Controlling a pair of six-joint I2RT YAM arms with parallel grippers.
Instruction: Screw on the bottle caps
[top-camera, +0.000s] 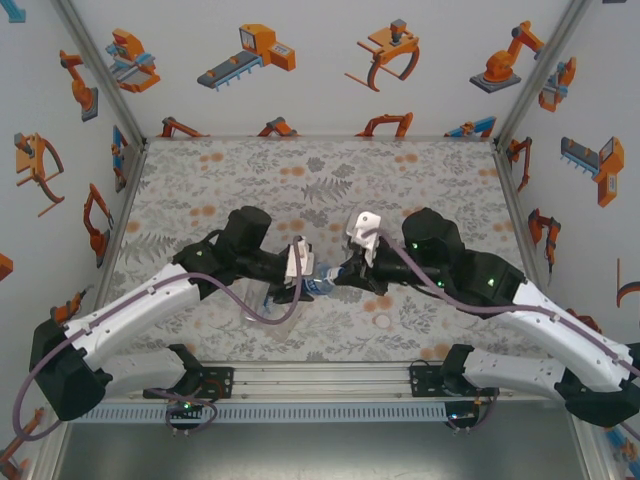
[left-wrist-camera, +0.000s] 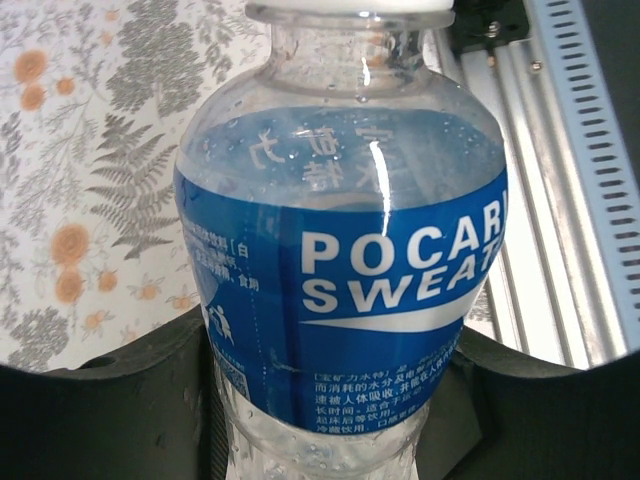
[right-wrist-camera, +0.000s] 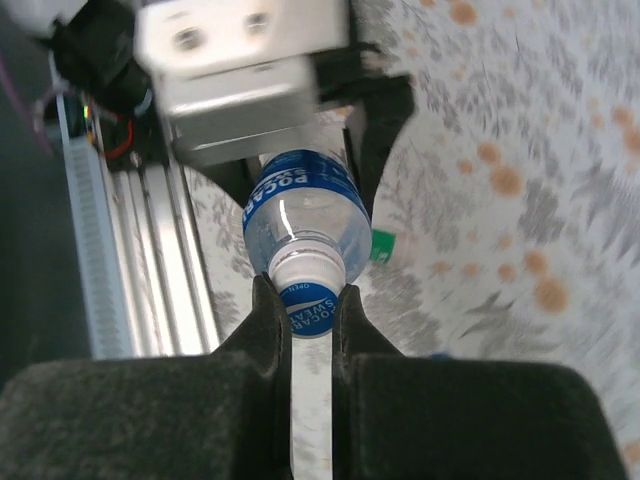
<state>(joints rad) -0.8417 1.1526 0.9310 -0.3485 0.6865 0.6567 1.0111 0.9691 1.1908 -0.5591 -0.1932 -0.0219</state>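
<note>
Nearly shut just in front of bottle cap (right-wrist-camera: 310, 303), right gripper (right-wrist-camera: 310, 318); blue-labelled bottle (right-wrist-camera: 298, 212) just beyond its fingertips, clamped by left gripper (left-wrist-camera: 330, 405).

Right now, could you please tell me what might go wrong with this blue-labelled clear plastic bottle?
The right gripper is nearly shut just in front of the small round blue-topped cap at the neck; if tilted, it may cross-thread. The left gripper holds the blue-labelled clear plastic bottle around its label; it could twist in that grip.
</note>
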